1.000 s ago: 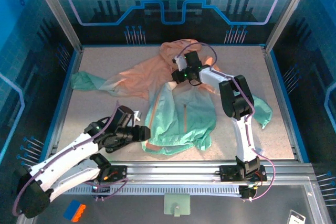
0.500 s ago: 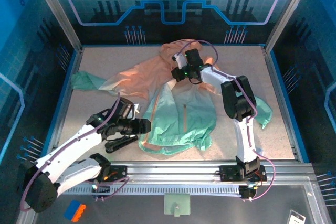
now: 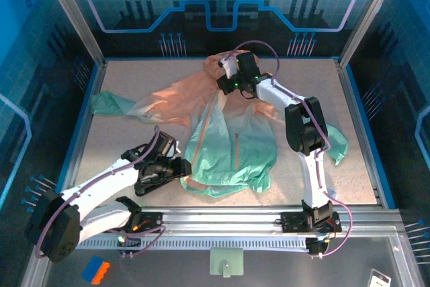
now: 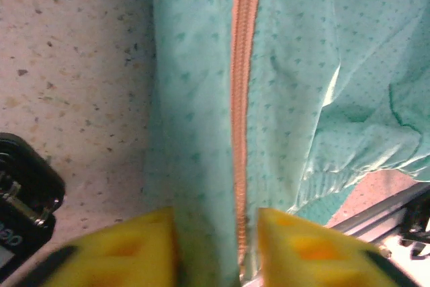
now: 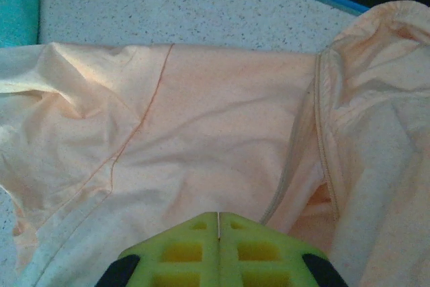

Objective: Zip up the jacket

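Peach-orange fabric is fading into mint green down the jacket (image 3: 232, 142), which is lying spread across the middle of the tabletop (image 3: 134, 78). Its hood is pointing toward the far edge and its mint sleeve ends are reaching out to either side. We are seeing its orange zipper (image 4: 240, 99) running down a mint edge dotted with a fine darker pattern. Our left gripper (image 4: 215, 250) is standing partly released at the near hem, its yellow pads apart astride the zipper strip. Our right gripper (image 5: 218, 223) is clenching peach fabric near the collar, pads pressed together. Beside the left gripper a black tool (image 4: 23, 193) is lying on the tabletop, and we are finding its white characters too cropped to read.
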Motion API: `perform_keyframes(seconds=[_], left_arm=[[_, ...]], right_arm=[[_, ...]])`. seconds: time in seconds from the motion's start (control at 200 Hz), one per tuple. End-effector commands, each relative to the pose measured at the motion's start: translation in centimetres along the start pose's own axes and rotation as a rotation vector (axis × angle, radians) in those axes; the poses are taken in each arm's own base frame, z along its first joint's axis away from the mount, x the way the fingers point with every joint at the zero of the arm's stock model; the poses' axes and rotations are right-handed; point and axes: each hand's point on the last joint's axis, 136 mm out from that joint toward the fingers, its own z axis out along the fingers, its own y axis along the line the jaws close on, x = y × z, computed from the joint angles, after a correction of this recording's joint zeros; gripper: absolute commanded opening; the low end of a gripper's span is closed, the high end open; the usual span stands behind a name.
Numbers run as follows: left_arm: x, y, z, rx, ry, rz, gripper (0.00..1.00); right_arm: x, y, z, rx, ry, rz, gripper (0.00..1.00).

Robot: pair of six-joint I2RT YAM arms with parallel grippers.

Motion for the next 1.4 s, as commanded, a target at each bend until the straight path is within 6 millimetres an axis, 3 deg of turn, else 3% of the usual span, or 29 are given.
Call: perform_keyframes(seconds=[0.0, 0.03, 0.16, 0.41, 0.425, 0.79, 1.396], left_arm=[[-0.1, -1.1, -1.3, 0.033, -0.01, 0.041, 0.05], [-0.1, -1.1, -1.8, 0.027, -0.019, 0.053, 0.0], [0.2, -1.4, -3.9, 0.036, -0.067, 0.086, 0.0], [0.9, -2.4, -6.0, 0.11, -0.108, 0.062, 0.0], [0.9, -2.5, -6.2, 0.116, -0.112, 0.062, 0.0], [1.1, -4.1, -8.7, 0.23, -0.192, 0.07, 0.0], [1.6, -3.5, -8.7, 0.231, -0.197, 0.047, 0.0]], right_arm=[[0.1, -1.1, 0.7, 0.01, 0.006, -0.019, 0.0], [0.1, -1.2, 0.7, 0.011, 0.007, -0.021, 0.0], [-0.2, -1.6, 0.9, 0.009, 0.004, -0.037, 0.0], [-1.7, -1.9, 1.2, -0.003, -0.029, -0.076, 0.0], [-0.8, -2.1, 2.0, -0.008, -0.015, -0.07, 0.0], [-0.7, -4.6, 3.8, 0.009, -0.029, -0.067, 0.0], [-4.1, -9.7, 3.0, 0.09, -0.108, -0.077, 0.0]])
